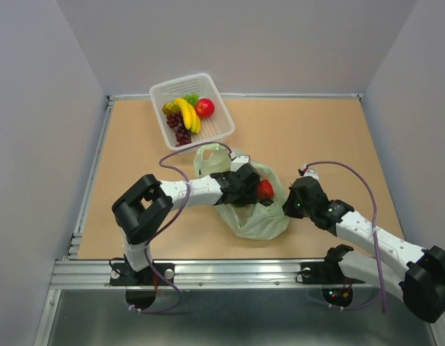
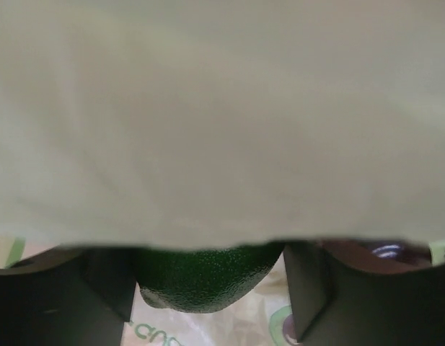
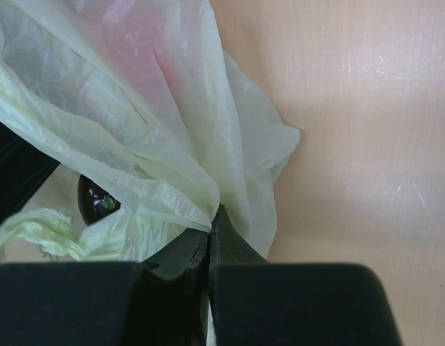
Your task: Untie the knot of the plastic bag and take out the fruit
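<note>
Just near-side of white basket (image 1: 180, 81), plastic bag (image 1: 262, 220), pale green, crinkly, red fruit (image 1: 265, 189) at mouth, L gripper (image 2: 208, 317) inside, jaws wide astride dark green fruit (image 2: 204, 277), grip unclear, R gripper (image 3: 209, 238) shut on bag edge.

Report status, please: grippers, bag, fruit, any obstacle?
Right gripper shut on bag edge. Left gripper inside bag, fingers either side of green fruit; grip unconfirmed. Bag film hangs over fruit top.
</note>
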`<state>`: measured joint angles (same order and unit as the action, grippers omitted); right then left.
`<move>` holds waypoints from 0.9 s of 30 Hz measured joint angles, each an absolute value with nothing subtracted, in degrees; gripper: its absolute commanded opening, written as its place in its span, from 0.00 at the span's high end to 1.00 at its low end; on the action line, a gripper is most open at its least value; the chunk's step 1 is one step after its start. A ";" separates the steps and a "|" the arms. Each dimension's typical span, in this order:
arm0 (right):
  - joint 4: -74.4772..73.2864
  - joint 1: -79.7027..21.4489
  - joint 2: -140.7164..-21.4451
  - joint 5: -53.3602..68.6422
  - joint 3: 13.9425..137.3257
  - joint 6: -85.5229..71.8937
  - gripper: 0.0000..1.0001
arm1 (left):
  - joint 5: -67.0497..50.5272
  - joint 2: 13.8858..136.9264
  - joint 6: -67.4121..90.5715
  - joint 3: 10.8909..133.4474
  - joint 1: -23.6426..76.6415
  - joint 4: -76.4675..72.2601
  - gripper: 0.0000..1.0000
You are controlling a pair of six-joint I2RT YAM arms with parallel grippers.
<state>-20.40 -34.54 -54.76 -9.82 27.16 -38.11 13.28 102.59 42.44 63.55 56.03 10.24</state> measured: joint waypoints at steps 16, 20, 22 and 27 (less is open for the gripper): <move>-20.08 -34.54 -54.39 -10.22 27.14 -37.50 0.99 | 12.27 83.66 34.59 71.05 56.60 13.69 0.62; -20.08 -34.54 -54.41 -10.33 27.14 -37.36 0.99 | 9.47 81.47 31.07 79.53 53.87 13.96 0.61; -20.08 -34.54 -54.41 -10.35 27.14 -37.28 1.00 | 8.38 81.43 29.76 84.51 50.41 14.66 0.61; -20.05 -34.54 -54.37 -10.48 27.14 -36.86 0.99 | 7.79 82.13 27.77 92.16 37.50 15.20 0.60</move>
